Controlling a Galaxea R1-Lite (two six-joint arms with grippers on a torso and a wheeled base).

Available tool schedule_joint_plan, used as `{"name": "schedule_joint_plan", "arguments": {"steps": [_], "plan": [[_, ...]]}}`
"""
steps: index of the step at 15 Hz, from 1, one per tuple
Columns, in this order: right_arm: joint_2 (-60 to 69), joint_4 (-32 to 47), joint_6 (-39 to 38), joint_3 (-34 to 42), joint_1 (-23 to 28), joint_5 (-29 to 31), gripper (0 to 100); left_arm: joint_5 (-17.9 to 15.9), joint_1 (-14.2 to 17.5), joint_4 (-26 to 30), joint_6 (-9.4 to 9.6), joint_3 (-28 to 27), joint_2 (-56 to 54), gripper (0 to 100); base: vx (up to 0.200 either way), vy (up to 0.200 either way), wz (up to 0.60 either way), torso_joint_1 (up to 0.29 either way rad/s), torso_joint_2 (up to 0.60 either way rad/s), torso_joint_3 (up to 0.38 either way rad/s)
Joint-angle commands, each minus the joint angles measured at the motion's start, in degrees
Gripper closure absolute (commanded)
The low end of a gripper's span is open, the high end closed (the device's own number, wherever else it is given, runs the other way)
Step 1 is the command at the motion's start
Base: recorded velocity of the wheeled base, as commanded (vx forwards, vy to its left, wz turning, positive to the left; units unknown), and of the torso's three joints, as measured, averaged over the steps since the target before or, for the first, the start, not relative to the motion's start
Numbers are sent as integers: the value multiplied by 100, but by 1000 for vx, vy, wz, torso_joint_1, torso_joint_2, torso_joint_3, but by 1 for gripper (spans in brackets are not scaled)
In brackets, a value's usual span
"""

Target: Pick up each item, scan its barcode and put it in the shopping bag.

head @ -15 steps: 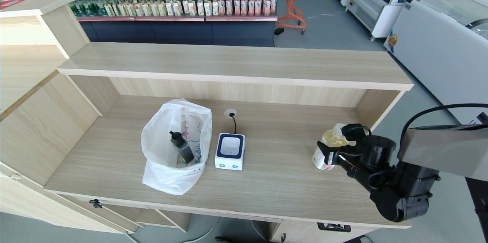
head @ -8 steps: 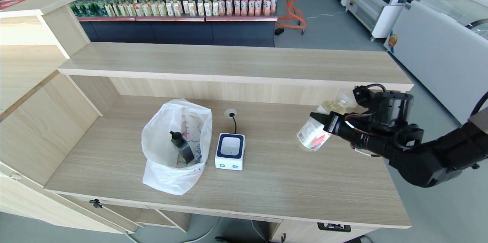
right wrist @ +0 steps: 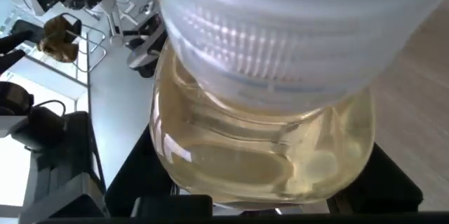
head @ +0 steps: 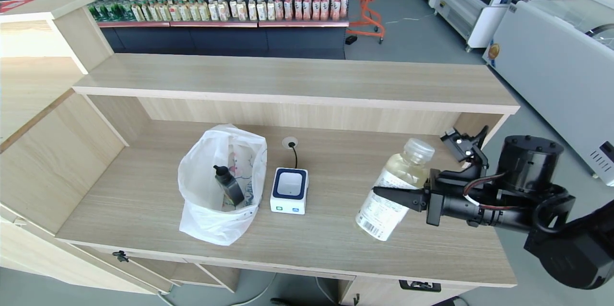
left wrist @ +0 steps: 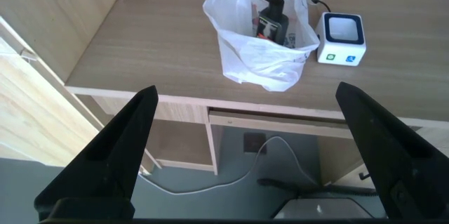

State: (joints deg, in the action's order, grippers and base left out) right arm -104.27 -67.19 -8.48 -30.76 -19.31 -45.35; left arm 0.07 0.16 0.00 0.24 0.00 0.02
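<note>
Bottle (head: 395,174) is up off the bench (head: 331,243) now. A second back it stands at the bench's right end in the right tool (head: 386,191). Half a second back it is raised near the back right corner, tipped. Now it sits higher and further toward the middle, clear of the bench surface, between the right edge and the scanner (head: 289,191) but well apart from the scanner. It tilts with the white cap up and away and the base down toward the near edge.

Right tool is clamped around the bottle's midsection. One finger crosses the front of the label, and the right wrist view looks straight at the pale yellow liquid (right wrist: 266,147). Barcode (head: 368,226) shows low on the label near the base, facing up and forward, not at the scanner window.

Left tool (left wrist: 245,94) hangs above and in front of the bench edge, jaws spread wide, holding nothing.

Bag (head: 211,219) and scanner have not shifted. Bag is open just beside the scanner, with a dark pump bottle (head: 229,185) already in it.

Meaning: pick is done and the carry toward the scan is underway. Scan is likely next. The bottle needs to travel further left and roll so the barcode faces the scanner window. Bagging comes after that. Risk: a smooth round bottle could twist in the grip during the roll.
</note>
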Motion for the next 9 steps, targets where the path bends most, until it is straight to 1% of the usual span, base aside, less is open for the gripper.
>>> {"name": "schedule_joint_plan", "arguments": {"steps": [1, 2, 3, 4, 5, 7, 9], "plan": [[319, 13, -206, 105, -143, -238, 100, 1, 2, 0, 2, 0, -2, 0, 0, 0, 0, 0, 0, 0], [407, 22, -452, 105, -249, -299, 100, 1, 2, 0, 2, 0, -2, 0, 0, 0, 0, 0, 0, 0], [583, 49, -936, 114, -442, -299, 100, 1, 2, 0, 2, 0, -2, 0, 0, 0, 0, 0, 0, 0], [618, 49, -1235, 105, -609, -246, 100, 1, 2, 0, 2, 0, -2, 0, 0, 0, 0, 0, 0, 0], [618, 49, -1314, 87, -671, -202, 100, 1, 2, 0, 2, 0, -2, 0, 0, 0, 0, 0, 0, 0], [451, 251, -1533, -53, -943, 70, 100, 1, 2, 0, 2, 0, -2, 0, 0, 0, 0, 0, 0, 0], [513, 259, -1551, 96, -996, 79, 100, 1, 2, 0, 2, 0, -2, 0, 0, 0, 0, 0, 0, 0]]}}
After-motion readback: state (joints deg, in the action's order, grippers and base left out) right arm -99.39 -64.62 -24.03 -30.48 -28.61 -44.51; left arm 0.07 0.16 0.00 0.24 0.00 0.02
